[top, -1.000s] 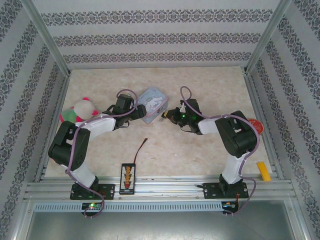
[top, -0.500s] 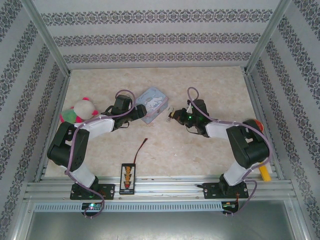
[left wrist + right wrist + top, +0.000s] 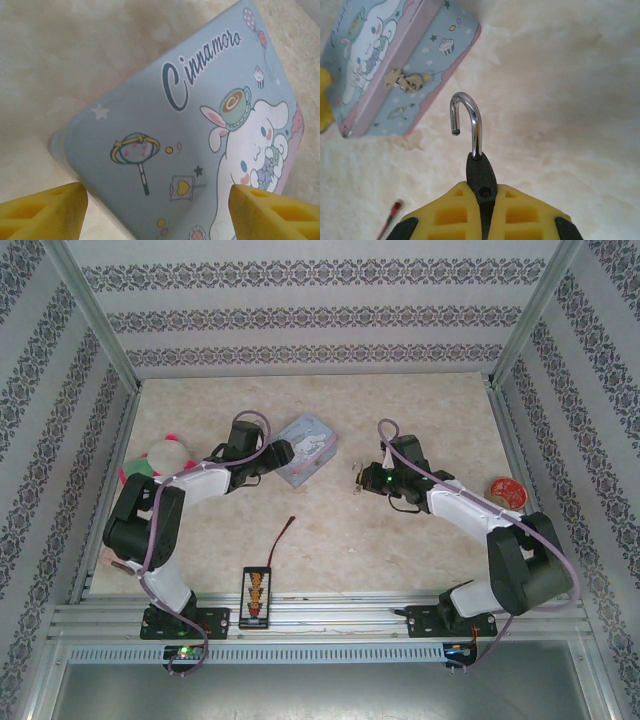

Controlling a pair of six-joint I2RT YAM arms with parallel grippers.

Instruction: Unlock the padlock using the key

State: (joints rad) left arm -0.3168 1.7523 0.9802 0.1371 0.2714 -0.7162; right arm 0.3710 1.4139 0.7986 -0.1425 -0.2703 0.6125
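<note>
My right gripper (image 3: pixel 481 197) is shut on the padlock (image 3: pixel 481 175), pinching its small black body between the yellow fingers. The silvery shackle (image 3: pixel 466 116) stands swung open, its free end out of the body, pointing towards the light-blue tin (image 3: pixel 395 60). From above, the right gripper (image 3: pixel 359 478) hangs over the table right of the tin (image 3: pixel 308 443). My left gripper (image 3: pixel 157 215) is open, its yellow fingertips (image 3: pixel 45 212) wide apart over the tin's printed lid (image 3: pixel 190 130); from above the left gripper (image 3: pixel 279 454) is at the tin's left corner. The key is out of view.
The tin's metal latch (image 3: pixel 402 80) faces my right gripper. A thin dark wire with a red tip (image 3: pixel 285 531) and a black strip with orange marks (image 3: pixel 255 594) lie near the front. A plush toy (image 3: pixel 160 457) sits at the left, a red round object (image 3: pixel 505 490) at the right.
My right arm has swung right, away from the tin, carrying the padlock. The left gripper has shifted slightly towards the tin and its fingers have narrowed a little.
</note>
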